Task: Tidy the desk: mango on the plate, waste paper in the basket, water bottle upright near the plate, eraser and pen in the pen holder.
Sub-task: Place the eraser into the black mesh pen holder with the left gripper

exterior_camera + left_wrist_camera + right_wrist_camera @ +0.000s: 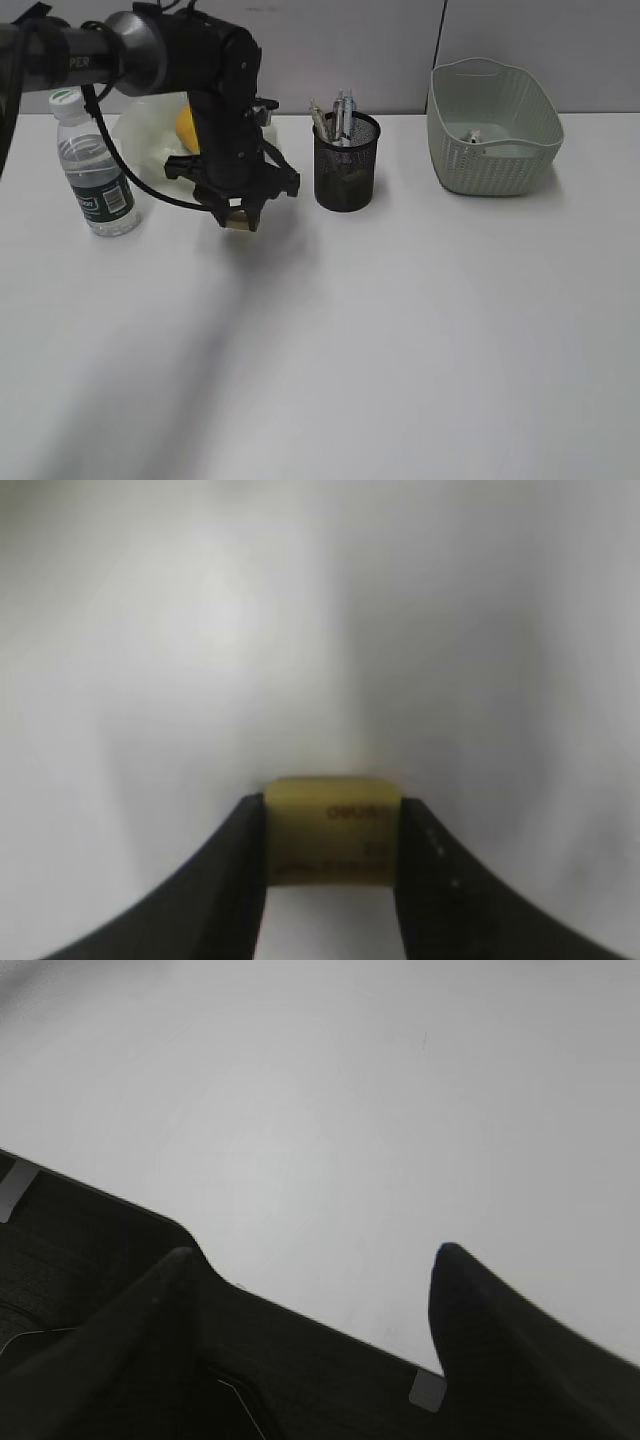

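Observation:
My left gripper [240, 216] is shut on a yellowish eraser [333, 830], which also shows in the exterior view [239, 222], just above the white desk [400, 330], left of the black mesh pen holder [346, 170] with several pens [338, 118] in it. The mango [185, 127] lies on the pale green plate [140, 130] behind my left arm, partly hidden. The water bottle [94, 165] stands upright left of the plate. The waste paper [472, 137] lies inside the basket [492, 128]. My right gripper [310, 1255] is open and empty over the desk edge; it is out of the exterior view.
A grey wall runs behind the desk. In the right wrist view a dark surface [100, 1290] lies beyond the desk edge.

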Controlling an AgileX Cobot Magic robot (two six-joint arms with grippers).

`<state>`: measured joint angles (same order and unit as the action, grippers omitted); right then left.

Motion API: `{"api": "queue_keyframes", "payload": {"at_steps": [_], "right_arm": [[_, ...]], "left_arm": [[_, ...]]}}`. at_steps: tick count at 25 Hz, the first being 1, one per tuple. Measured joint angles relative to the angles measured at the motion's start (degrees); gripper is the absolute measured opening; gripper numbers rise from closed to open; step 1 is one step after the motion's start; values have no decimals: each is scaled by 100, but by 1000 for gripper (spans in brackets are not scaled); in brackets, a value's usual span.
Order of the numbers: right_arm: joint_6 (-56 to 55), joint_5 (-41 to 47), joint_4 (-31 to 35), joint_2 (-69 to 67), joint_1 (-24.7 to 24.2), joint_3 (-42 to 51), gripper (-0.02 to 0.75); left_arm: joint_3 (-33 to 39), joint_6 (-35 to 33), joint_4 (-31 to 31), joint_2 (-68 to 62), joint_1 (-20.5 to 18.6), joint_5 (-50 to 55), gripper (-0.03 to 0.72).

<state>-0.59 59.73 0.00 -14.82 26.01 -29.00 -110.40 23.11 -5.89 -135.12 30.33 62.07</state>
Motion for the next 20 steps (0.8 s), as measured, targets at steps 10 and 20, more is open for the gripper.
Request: {"api": "queue_keyframes", "payload": {"at_steps": [10, 20], "right_arm": [[0, 0, 0, 0, 0, 0, 561], [0, 0, 0, 0, 0, 0, 561]], "left_arm": [[-1665, -217, 235, 68, 0, 746, 298], [-2640, -242, 1016, 293, 5, 763, 298]]}}
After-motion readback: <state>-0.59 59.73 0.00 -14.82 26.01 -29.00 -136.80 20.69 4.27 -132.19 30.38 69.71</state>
